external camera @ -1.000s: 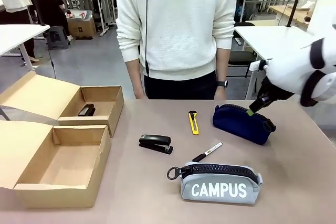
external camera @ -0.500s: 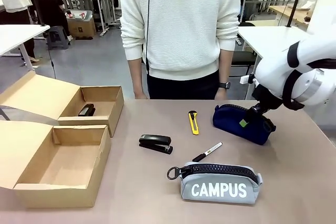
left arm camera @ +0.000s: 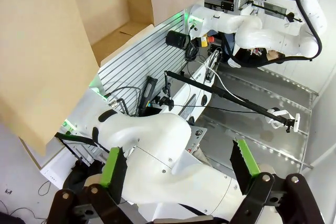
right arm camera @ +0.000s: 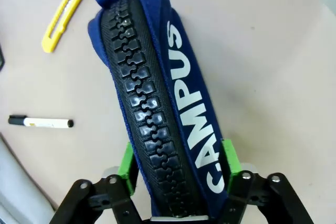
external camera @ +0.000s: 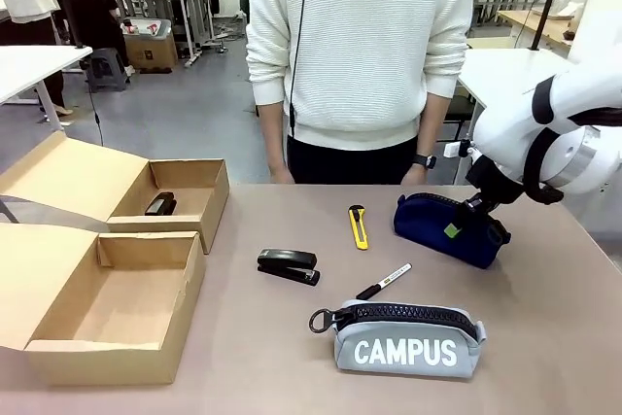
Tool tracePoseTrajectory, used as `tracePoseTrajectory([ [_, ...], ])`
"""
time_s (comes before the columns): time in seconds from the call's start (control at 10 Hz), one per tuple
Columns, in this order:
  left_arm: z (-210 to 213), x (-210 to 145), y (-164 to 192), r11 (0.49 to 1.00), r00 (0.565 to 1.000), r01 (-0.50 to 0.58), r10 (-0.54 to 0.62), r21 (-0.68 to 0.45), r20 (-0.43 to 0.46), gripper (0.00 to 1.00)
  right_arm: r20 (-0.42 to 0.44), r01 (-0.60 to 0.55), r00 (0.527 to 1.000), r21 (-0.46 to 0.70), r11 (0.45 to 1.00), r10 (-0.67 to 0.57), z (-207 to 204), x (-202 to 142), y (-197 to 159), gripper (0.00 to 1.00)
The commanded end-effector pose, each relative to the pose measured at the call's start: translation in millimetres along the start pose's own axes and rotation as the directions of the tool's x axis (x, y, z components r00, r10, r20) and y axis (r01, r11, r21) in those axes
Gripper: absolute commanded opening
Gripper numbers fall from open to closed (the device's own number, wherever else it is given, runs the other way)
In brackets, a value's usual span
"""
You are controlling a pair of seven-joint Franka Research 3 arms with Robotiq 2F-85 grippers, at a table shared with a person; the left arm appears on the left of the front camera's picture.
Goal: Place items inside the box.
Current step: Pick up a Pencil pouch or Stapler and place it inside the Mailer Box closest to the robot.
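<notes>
Navy fabric zip pouch (right arm camera: 157,77) lettered "CAMPUS" is lying on the table between the fingers of the right gripper (right arm camera: 178,166). Its green pads (right arm camera: 127,165) are sitting at the fabric on both sides. Whether they are pressing in or only flanking it, I cannot tell. The pouch's near end is running out of sight under the gripper body.

Beyond the fingertips, a yellow utility knife (right arm camera: 68,11) is being cut off by the picture's top edge. A black-capped white marker (right arm camera: 42,123) is lying well off to one side, with bare table between.

From the front, the right gripper (external camera: 465,216) is coming down on the pouch's (external camera: 423,221) right end, one fingertip hidden behind it. A black stapler (external camera: 160,204) is lying half hidden behind the wall of the far cardboard box (external camera: 216,196).

Left gripper (left arm camera: 178,163) is hanging with fingers (left arm camera: 114,166) spread wide, nothing between them.
</notes>
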State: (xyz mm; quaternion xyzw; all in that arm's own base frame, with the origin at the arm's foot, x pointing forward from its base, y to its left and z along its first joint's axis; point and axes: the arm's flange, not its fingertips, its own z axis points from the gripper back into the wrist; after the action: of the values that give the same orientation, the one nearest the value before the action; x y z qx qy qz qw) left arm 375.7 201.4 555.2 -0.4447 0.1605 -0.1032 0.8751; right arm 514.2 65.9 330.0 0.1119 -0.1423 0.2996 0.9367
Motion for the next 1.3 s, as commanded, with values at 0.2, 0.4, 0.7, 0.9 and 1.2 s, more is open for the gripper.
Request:
tracePoseTrajectory([
  [0.2,5,-4,0,1.000,1.000,0.017,-0.017,0.013,-0.003,1.00,0.010,-0.029,1.000,0.013,0.999,0.029,14,-2,0,0.14],
  [0.4,5,-4,0,1.000,1.000,0.017,-0.017,0.013,-0.003,1.00,0.000,-0.034,0.999,0.010,0.999,0.034,17,-2,1,0.00],
  [0.7,5,-4,0,1.000,1.000,0.017,-0.017,0.013,-0.003,1.00,-0.001,-0.046,0.999,0.011,0.999,0.046,24,-3,5,0.00],
  [0.9,5,-4,0,1.000,1.000,0.017,-0.017,0.013,-0.003,1.00,0.000,-0.041,0.999,0.027,0.999,0.041,49,-12,10,0.00],
  [1.2,5,-4,0,1.000,1.000,0.017,-0.017,0.013,-0.003,1.00,-0.239,0.328,0.918,0.016,0.944,-0.315,196,-96,36,0.00],
])
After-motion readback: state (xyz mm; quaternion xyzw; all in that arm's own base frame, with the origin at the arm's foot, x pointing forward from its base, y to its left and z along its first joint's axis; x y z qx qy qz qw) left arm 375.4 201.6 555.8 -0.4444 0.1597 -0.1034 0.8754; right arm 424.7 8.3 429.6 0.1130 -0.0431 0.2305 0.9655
